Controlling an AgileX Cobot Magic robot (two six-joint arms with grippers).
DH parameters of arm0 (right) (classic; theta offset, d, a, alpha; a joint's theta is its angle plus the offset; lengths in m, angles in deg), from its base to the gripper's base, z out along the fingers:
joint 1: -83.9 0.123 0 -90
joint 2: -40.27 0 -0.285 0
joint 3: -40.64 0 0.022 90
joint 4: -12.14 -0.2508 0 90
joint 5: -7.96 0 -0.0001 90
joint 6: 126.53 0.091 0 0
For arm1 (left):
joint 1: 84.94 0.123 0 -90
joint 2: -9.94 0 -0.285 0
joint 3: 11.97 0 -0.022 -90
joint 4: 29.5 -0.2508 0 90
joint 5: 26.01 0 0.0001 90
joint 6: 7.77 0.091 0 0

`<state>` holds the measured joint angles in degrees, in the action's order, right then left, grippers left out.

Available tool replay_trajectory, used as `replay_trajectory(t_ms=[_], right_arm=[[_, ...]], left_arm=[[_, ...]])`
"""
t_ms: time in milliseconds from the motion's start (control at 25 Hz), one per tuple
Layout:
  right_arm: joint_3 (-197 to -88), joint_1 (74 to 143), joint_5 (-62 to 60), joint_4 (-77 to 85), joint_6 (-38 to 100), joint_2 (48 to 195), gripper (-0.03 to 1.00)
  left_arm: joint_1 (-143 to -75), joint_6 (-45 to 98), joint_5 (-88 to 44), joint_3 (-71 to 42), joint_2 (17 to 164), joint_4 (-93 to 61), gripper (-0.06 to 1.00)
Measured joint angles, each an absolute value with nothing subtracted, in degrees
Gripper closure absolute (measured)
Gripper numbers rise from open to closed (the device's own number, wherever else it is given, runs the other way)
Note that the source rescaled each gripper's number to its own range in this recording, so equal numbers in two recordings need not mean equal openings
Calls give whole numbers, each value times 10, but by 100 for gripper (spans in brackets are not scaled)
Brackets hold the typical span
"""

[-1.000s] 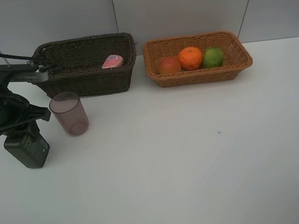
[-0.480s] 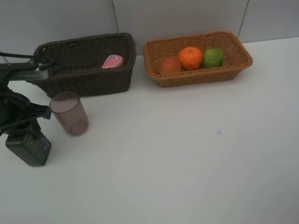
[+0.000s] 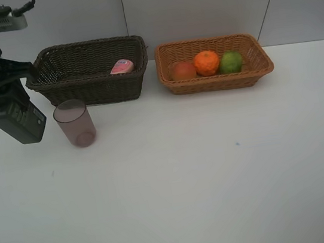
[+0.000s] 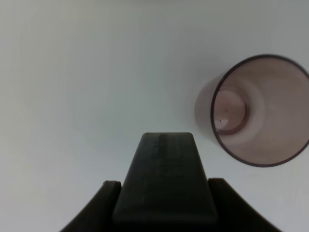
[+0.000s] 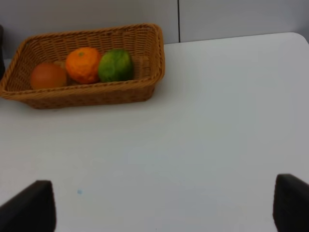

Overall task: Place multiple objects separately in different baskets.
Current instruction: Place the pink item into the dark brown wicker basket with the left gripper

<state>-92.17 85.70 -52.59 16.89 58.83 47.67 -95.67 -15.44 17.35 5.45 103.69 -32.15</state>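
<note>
My left gripper (image 3: 4, 102) is shut on the dark green-black box and holds it in the air, left of the mauve cup (image 3: 75, 123) and in front of the dark brown basket (image 3: 94, 90). In the left wrist view the box (image 4: 165, 176) sits between the fingers (image 4: 104, 205), with the cup (image 4: 260, 111) upright on the table below. The pink block lies in the dark basket. The orange (image 3: 207, 62), red-orange fruit (image 3: 183, 70) and lime (image 3: 231, 61) lie in the tan basket (image 3: 217, 83). My right gripper (image 5: 161, 212) is open over bare table.
The white table (image 3: 205, 170) ends at a tiled wall behind both baskets. The right wrist view shows the tan basket (image 5: 87, 96) with the orange (image 5: 83, 64), the red-orange fruit (image 5: 47, 76) and the lime (image 5: 116, 65) ahead of the right gripper.
My left gripper has lifted the box off the table and carried it up and back, toward the dark basket's left end. The cup and baskets have not moved.
</note>
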Motion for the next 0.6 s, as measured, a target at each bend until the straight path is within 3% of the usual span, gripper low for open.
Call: replay_trajectory(t_ms=[320, 600], right_arm=[[-922, 857, -526, 169, 588, 477, -3], [-922, 857, -526, 169, 588, 477, -3]], left_arm=[[-957, -176, 217, -70, 1032, -320, 48], [-957, -192, 144, -105, 1032, -320, 48]])
